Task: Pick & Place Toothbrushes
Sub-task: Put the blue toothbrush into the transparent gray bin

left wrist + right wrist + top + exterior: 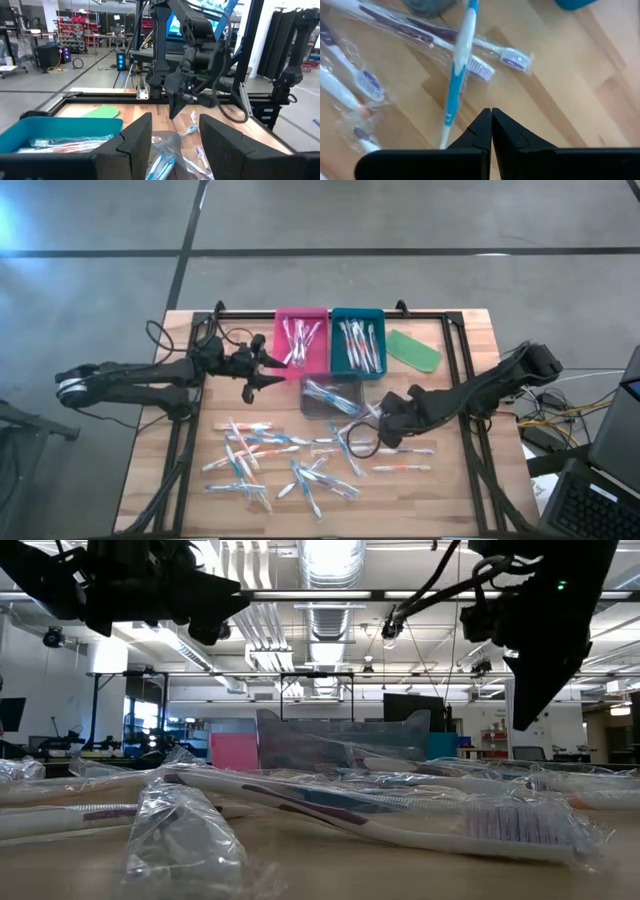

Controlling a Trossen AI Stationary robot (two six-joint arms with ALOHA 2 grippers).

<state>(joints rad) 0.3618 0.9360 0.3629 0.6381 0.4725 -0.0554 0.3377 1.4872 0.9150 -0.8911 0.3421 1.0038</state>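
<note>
the right gripper (491, 116) had its jaws pressed together on nothing, low over the loose toothbrushes (290, 458) on the counter (470, 340). the left gripper (175, 137) held its jaws parted and empty near the pink tray (301, 340). some brushes already lay in the pink, teal (358, 343) and clear (331, 396) trays; most remained scattered.

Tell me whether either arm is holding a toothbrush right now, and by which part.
Neither holds anything. The left tool is open and empty beside the pink tray; the right tool is shut on nothing above the loose toothbrushes.
</note>
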